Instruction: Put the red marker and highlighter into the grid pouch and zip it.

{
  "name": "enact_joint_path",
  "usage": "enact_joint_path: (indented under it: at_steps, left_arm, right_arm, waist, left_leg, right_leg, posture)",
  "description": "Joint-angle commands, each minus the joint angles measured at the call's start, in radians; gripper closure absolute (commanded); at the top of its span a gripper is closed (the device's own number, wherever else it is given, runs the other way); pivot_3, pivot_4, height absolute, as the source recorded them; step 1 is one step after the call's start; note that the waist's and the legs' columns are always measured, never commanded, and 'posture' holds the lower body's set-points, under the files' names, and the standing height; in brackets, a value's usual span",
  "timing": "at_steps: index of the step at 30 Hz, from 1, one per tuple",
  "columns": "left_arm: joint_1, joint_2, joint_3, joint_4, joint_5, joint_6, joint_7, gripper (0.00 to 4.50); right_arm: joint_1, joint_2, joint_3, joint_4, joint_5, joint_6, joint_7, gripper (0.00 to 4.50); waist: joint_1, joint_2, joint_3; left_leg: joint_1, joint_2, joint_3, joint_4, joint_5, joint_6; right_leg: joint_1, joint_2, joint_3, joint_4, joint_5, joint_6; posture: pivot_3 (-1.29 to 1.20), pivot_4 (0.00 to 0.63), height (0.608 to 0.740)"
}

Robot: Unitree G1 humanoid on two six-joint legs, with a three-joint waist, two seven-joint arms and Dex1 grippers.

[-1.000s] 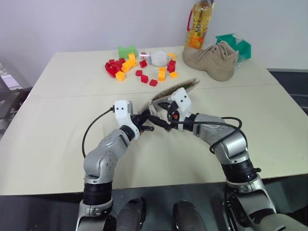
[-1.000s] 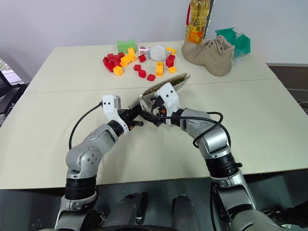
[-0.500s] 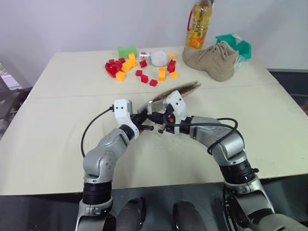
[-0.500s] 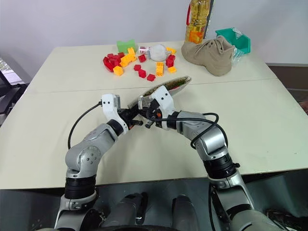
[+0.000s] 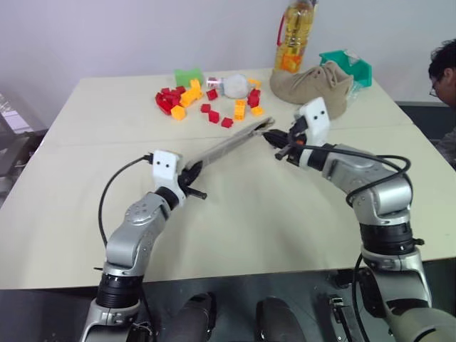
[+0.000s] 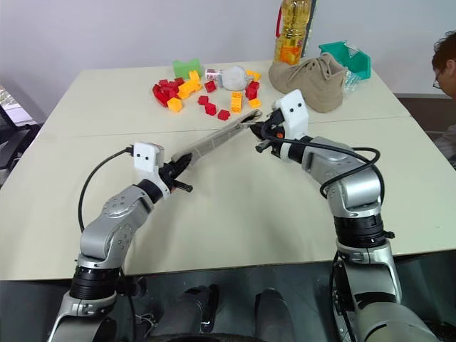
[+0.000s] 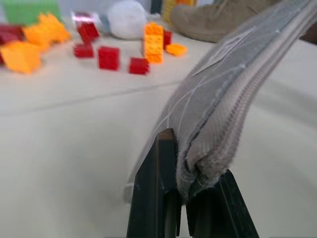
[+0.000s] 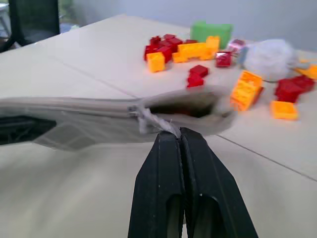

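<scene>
Table [image 5: 85,214] first: big cream top, clutter all at the far side, i.e. a tan shoe [image 5: 317,89], oil bottle [image 5: 293,35], green bin [image 5: 353,65], a white wad [image 5: 235,85] and a scatter of red/orange toy blocks [image 5: 206,103]; a person sits at the far right edge. Mid-table, the grid pouch [image 5: 224,146] is stretched taut off the surface between both arms, running from near-left up to far-right. Left gripper [image 5: 191,173] is clamped on the pouch's near-left end, fingers [image 7: 158,198] pinched on the fabric corner w/ the zip seam running away from it. Right gripper [image 5: 274,139] has its fingers pressed together on the grey pull cord [image 8: 161,125] at the far-right end. From the right wrist, the zip looks closed along most of its length, w/ a short dark gap left past the slider at the far end. No marker or highlighter lying on the table, so I'd guess both are inside already, tho can't see into the pouch to confirm. So approx: loading prob done, zipping nearly done; left is the last bit of pull to the end stop, then setting it down.
</scene>
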State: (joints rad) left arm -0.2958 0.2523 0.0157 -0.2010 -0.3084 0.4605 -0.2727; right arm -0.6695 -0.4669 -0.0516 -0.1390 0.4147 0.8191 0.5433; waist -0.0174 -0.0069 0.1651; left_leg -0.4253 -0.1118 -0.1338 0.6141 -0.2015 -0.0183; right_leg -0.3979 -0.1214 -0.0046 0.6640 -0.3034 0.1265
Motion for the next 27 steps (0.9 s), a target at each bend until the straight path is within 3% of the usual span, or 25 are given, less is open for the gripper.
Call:
enact_joint_path:
  at_steps: [1, 9, 10, 13, 19, 27]
  left_arm:
    - [0.008, 0.026, 0.051, 0.018, 0.03, -0.078, -0.003, 4.5]
    - [0.04, 0.047, 0.096, 0.035, -0.005, -0.106, -0.037, 4.5]
    - [0.045, 0.047, 0.102, 0.03, -0.016, -0.098, -0.042, 4.17]
    - [0.066, 0.057, 0.113, 0.015, -0.042, -0.08, -0.066, 3.02]
    - [0.147, 0.107, 0.142, -0.036, -0.079, -0.02, -0.109, 0.03]
    - [0.331, 0.152, 0.232, -0.099, -0.105, -0.009, -0.123, 0.03]
  right_arm:
    - [-0.011, -0.026, -0.037, 0.002, 0.003, -0.015, 0.002, 4.45]
    - [0.006, -0.053, -0.02, 0.019, -0.007, -0.018, 0.016, 4.45]
    - [0.014, -0.059, -0.008, 0.015, -0.01, -0.019, 0.029, 4.48]
    - [0.04, -0.066, 0.007, -0.001, 0.01, -0.012, 0.073, 3.66]
    - [0.127, -0.116, 0.019, -0.033, -0.011, -0.082, 0.139, 0.61]
    - [0.313, -0.188, -0.067, -0.012, -0.048, -0.306, 0.196, 0.61]
  waist:
    - [0.002, 0.0, 0.0]
    - [0.005, 0.0, 0.0]
    - [0.005, 0.0, 0.0]
    - [0.005, 0.0, 0.0]
    - [0.005, 0.0, 0.0]
    - [0.007, 0.0, 0.0]
  left_leg:
    - [0.0, 0.0, 0.0, 0.0, 0.0, 0.0]
    - [0.0, 0.0, 0.0, 0.001, 0.0, 0.0]
    - [0.0, 0.0, 0.0, 0.001, 0.0, 0.0]
    - [0.0, 0.0, 0.0, 0.001, 0.0, 0.0]
    - [0.0, 0.0, 0.0, 0.0, 0.0, 0.0]
    - [0.0, 0.0, 0.0, 0.0, -0.001, 0.001]
  right_leg:
    - [0.0, 0.0, 0.0, 0.0, 0.0, 0.0]
    - [0.0, 0.0, 0.0, 0.0, 0.0, 0.0]
    - [0.0, 0.0, 0.0, 0.0, 0.0, 0.0]
    - [0.0, 0.0, 0.0, 0.0, 0.0, 0.0]
    - [0.0, 0.0, 0.0, 0.0, 0.0, 0.0]
    - [0.001, -0.001, 0.0, -0.001, 0.0, 0.0]
  posture:
    - [0.0, 0.15, 0.74]
    - [0.0, 0.15, 0.74]
    - [0.0, 0.15, 0.74]
    - [0.0, 0.15, 0.74]
    - [0.0, 0.15, 0.74]
    - [0.0, 0.15, 0.74]
